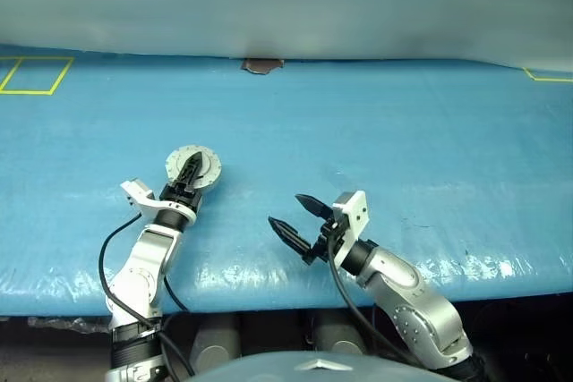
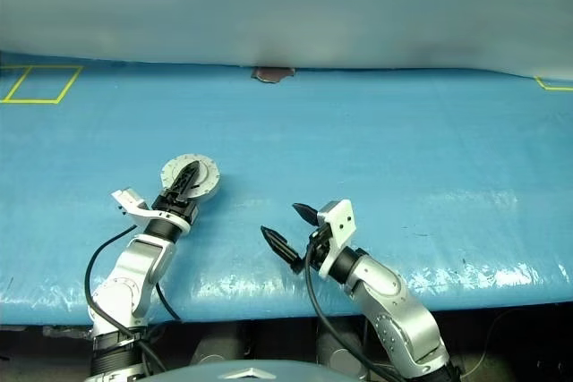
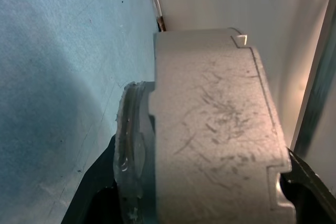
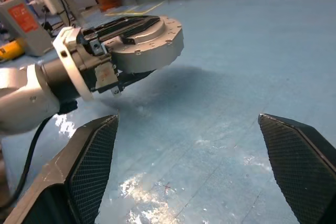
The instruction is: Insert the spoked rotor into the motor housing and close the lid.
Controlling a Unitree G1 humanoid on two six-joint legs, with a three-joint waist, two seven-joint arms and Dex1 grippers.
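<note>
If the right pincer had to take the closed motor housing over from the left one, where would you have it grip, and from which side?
The left pincer clamps the motor housing flat, one finger on top and one beneath, off the blue table. The free rim facing away from that wrist is bare; the open right pincer should probably come level from there, pinching top and bottom faces.

I'm working in a lab or workshop: a blue-covered bench (image 1: 376, 131) with yellow taped squares (image 1: 34, 75), and cabled equipment boxes (image 4: 23, 22) behind it.

Blue table (image 1: 376, 140) lies open around the held motor housing (image 1: 193, 167) (apparently closed)
</note>
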